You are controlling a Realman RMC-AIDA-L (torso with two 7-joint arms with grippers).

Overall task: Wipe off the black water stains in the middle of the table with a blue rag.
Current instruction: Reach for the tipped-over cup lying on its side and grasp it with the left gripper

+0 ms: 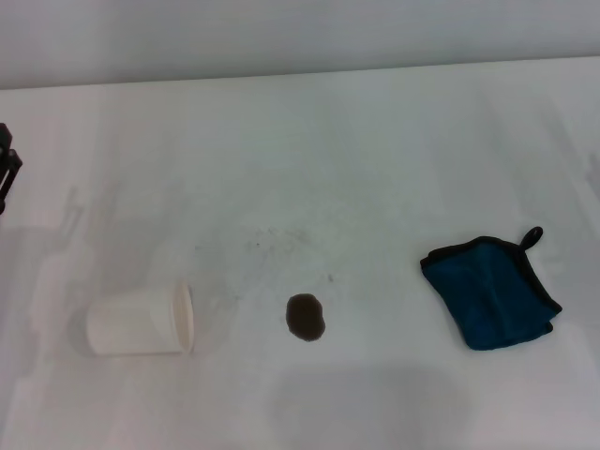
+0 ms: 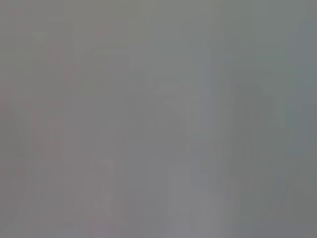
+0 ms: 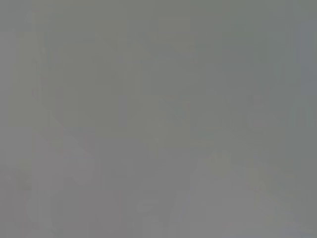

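Observation:
The black water stain [image 1: 306, 318] is a small dark oval blot on the white table [image 1: 356, 169], near the front middle in the head view. The blue rag [image 1: 490, 291] lies folded flat to the right of the stain, well apart from it, its black loop [image 1: 532, 234] pointing to the back. A black part of my left gripper [image 1: 7, 167] shows at the far left edge, far from both the rag and the stain. My right gripper is out of view. Both wrist views show only plain grey.
A white cup [image 1: 141, 322] lies on its side at the front left, its mouth turned toward the stain. Faint grey specks [image 1: 262, 239] mark the tabletop behind the stain. The table's back edge [image 1: 300, 75] meets a pale wall.

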